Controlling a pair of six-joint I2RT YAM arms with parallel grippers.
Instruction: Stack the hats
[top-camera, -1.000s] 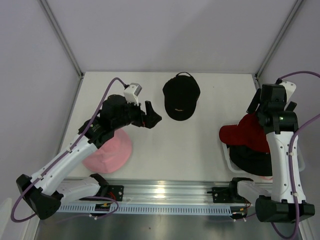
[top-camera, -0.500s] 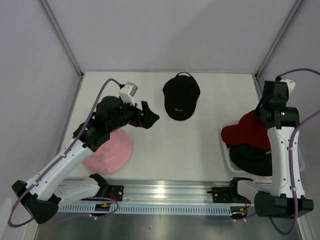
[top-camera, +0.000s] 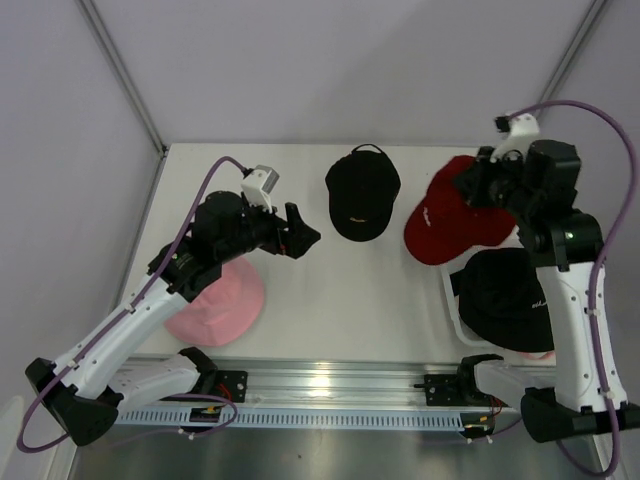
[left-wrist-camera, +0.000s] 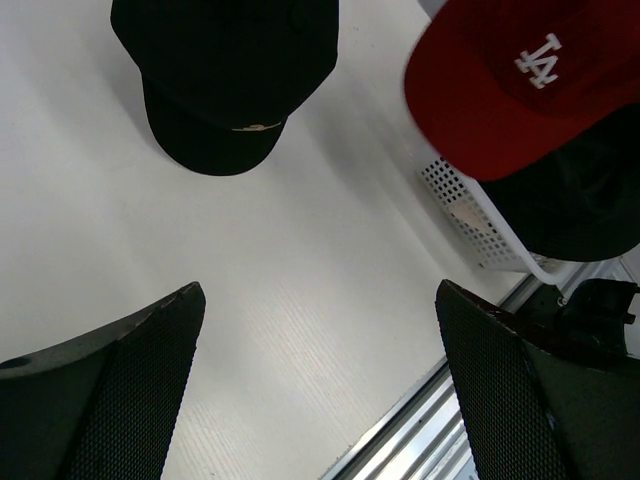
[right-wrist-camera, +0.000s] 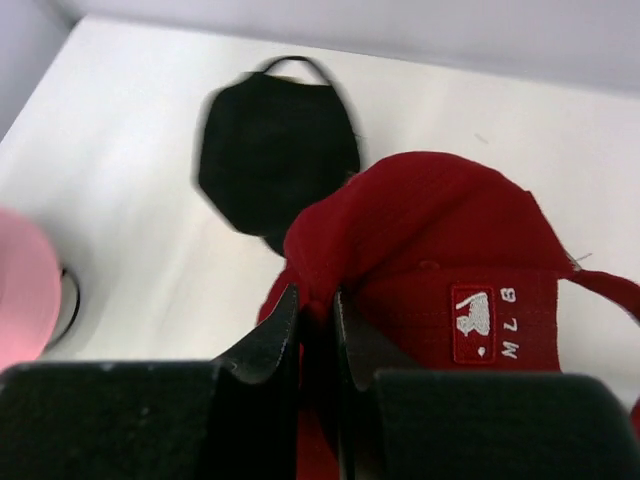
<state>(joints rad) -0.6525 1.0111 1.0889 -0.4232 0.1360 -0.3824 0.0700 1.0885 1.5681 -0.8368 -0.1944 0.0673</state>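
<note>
Two caps decide the move: from above, we see the right tool (top-camera: 468, 192) clamped on the red cap (top-camera: 440, 218), lifted off the surface (top-camera: 340, 290), with the black cap (top-camera: 362, 195) just to its left, long axis running far to near. From the left wrist, the left tool (left-wrist-camera: 318, 300) gapes empty. From the right wrist, the jaws pinch red fabric.

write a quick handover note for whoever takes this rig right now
Left gripper: open, empty, above the table near the pink bucket hat.
Right gripper: shut on the red cap, holding it in the air between the black cap and the white basket.
A black hat lies in the basket.
Done: red cap gripped.
Left: set it on another hat, probably the black cap, then add the rest.
</note>
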